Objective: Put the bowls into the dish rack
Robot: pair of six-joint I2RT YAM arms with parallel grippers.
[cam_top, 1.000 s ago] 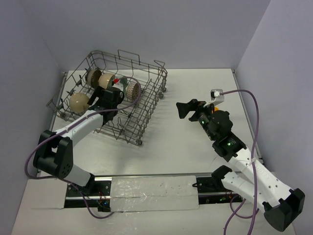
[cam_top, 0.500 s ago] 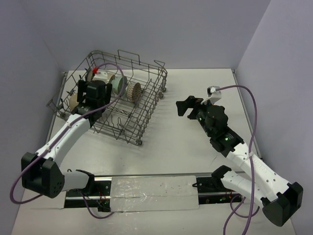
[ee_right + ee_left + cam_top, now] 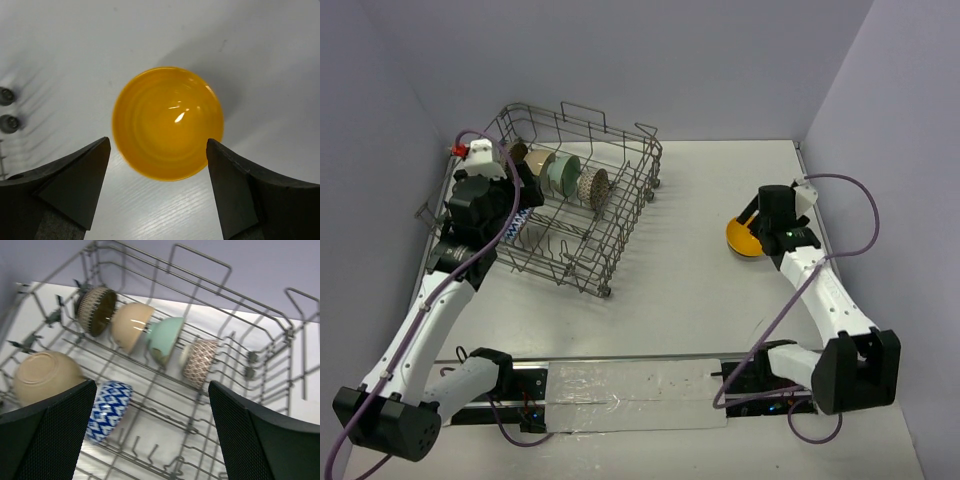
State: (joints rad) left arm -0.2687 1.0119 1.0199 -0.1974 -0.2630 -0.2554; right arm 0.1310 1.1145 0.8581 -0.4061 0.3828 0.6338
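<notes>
The grey wire dish rack [image 3: 624, 222] stands at the back left. A row of bowls is on edge inside it: dark brown [image 3: 97, 310], beige [image 3: 131, 326], pale green [image 3: 165, 337] and a brown-patterned one [image 3: 200, 362]. A blue-white bowl [image 3: 110, 410] and a larger beige bowl [image 3: 45, 377] lie nearer. My left gripper [image 3: 150, 440] hangs open over the rack's left side [image 3: 520, 190], holding nothing. An orange-yellow bowl [image 3: 167, 122] sits upright on the table at the right [image 3: 742, 238]. My right gripper [image 3: 158, 150] hovers right above it [image 3: 760, 215], open, one finger on each side.
The white table [image 3: 680, 280] is boxed in by pale walls at the back and both sides. A black rail with taped foil [image 3: 630, 385] runs along the near edge between the arm bases. Two rack feet [image 3: 6, 110] show at the left of the right wrist view.
My left arm has risen over the rack's left side, empty. My right arm has swung right and turned down over the orange-yellow bowl, which now shows.
</notes>
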